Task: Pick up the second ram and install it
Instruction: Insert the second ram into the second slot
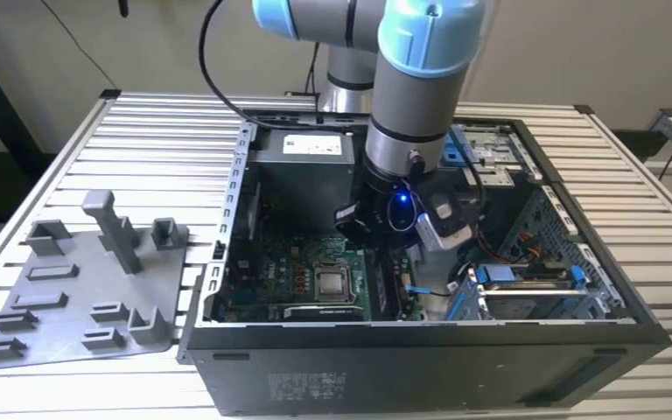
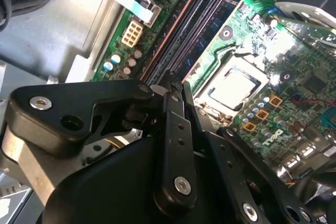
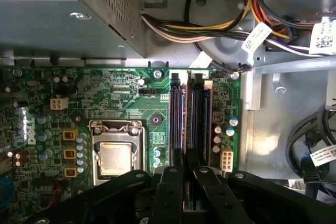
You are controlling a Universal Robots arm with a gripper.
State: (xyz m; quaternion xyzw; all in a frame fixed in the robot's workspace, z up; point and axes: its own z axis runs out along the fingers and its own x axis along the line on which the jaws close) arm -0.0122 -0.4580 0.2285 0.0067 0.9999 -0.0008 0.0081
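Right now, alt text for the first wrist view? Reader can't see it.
The gripper hangs over one end of the memory slots on a green motherboard, with the processor socket beside them. A grey power supply and a bundle of cables lie past the board's far edge.
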